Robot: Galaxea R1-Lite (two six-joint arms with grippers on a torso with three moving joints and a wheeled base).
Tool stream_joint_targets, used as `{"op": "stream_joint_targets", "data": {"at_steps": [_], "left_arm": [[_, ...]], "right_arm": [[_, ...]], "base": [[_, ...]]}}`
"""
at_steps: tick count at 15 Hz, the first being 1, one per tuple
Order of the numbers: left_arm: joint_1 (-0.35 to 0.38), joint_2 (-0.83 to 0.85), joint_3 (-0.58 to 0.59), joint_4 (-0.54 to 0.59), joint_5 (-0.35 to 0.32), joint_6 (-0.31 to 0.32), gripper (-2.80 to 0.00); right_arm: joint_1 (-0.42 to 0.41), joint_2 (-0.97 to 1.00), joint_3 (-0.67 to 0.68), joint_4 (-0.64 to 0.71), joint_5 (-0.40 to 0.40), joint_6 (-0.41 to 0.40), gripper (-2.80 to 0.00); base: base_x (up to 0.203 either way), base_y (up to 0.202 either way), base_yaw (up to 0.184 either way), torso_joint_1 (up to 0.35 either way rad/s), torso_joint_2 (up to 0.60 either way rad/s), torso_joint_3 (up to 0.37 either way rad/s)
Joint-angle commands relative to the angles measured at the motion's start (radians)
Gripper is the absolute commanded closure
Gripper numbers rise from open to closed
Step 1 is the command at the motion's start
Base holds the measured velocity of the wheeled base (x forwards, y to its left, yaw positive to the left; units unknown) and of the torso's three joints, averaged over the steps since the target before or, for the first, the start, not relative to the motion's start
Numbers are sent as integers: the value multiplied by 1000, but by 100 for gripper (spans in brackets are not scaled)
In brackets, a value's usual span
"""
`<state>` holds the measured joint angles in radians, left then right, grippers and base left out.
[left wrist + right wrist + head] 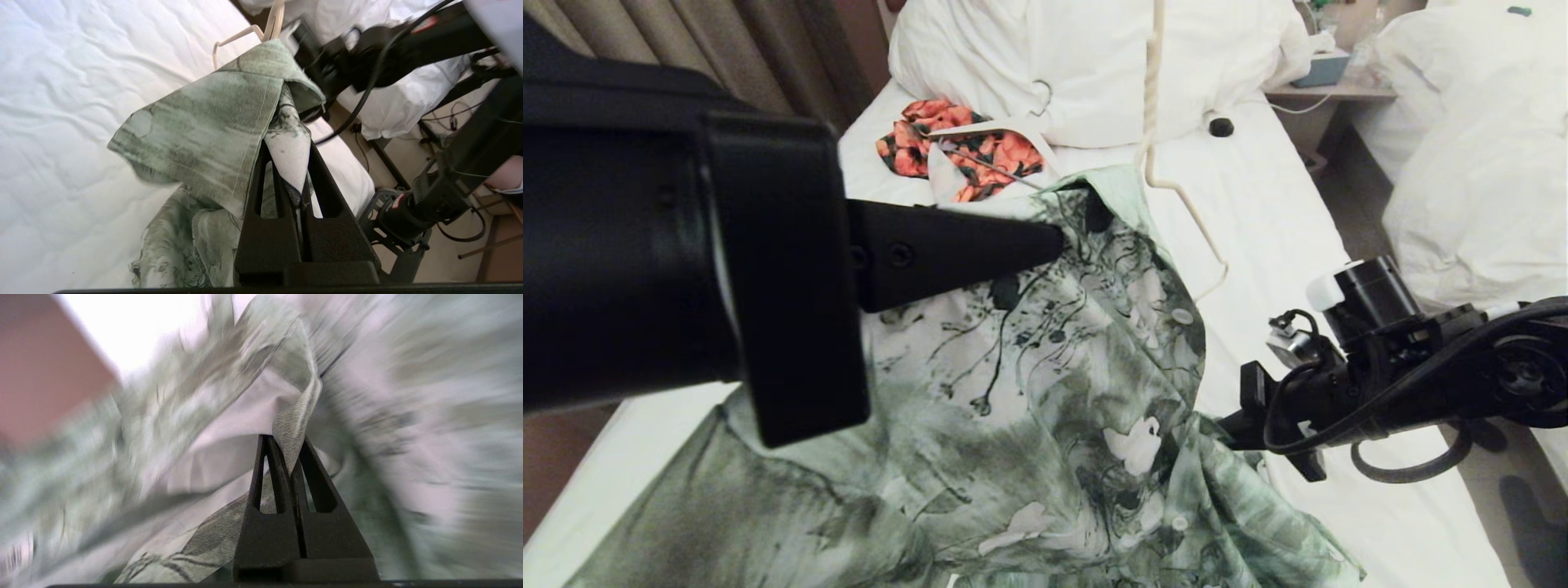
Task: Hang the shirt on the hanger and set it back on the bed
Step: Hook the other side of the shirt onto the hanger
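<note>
The green-and-white flower-print shirt (1045, 392) is lifted off the bed (1258, 204), with its lower part draped toward the front. My left gripper (1058, 241) is shut on a fold near the shirt's raised top corner (204, 134); white fabric is pinched between its fingers (286, 143). My right gripper (1229, 429) is shut on the shirt's right edge (245, 416), and cloth runs up from its closed tips (286, 439). The cream hanger (1152, 90) stands upright just behind the raised corner. Its neck runs out of the top of the view, and one slim arm slopes down to the right over the sheet. It also pokes out above the cloth (273, 18).
An orange-and-black floral garment (980, 155) with a thick white hanger lies at the back left, in front of the big white pillows (1094, 57). A small black object (1221, 126) sits on the sheet. A nightstand (1331, 86) and a second white bed (1478, 163) are to the right.
</note>
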<state>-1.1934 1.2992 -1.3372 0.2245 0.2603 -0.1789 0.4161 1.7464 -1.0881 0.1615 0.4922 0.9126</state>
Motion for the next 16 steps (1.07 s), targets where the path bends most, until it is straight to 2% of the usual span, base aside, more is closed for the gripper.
{"op": "stream_joint_targets", "data": {"at_steps": [1, 4, 7, 12, 16], "left_arm": [[0, 43, -8, 0, 1, -2, 0], [0, 99, -33, -23, 0, -1, 0], [0, 144, -74, -23, 2, 1, 0], [-4, 144, -78, -6, 4, 1, 0], [-24, 143, -80, 19, 14, 0, 0]], "right_arm": [[-29, -45, 1, 3, -48, 6, 0], [-51, -124, 1, 3, -91, 5, 0], [-60, -166, -21, -1, -191, 0, 0], [-60, -210, -85, 8, -266, -42, 0], [-59, -234, -152, 73, -274, -112, 0]], "base": [[0, 0, 0, 0, 0, 0], [0, 0, 0, 0, 0, 0], [0, 0, 0, 0, 0, 0], [0, 0, 0, 0, 0, 0], [0, 0, 0, 0, 0, 0]]}}
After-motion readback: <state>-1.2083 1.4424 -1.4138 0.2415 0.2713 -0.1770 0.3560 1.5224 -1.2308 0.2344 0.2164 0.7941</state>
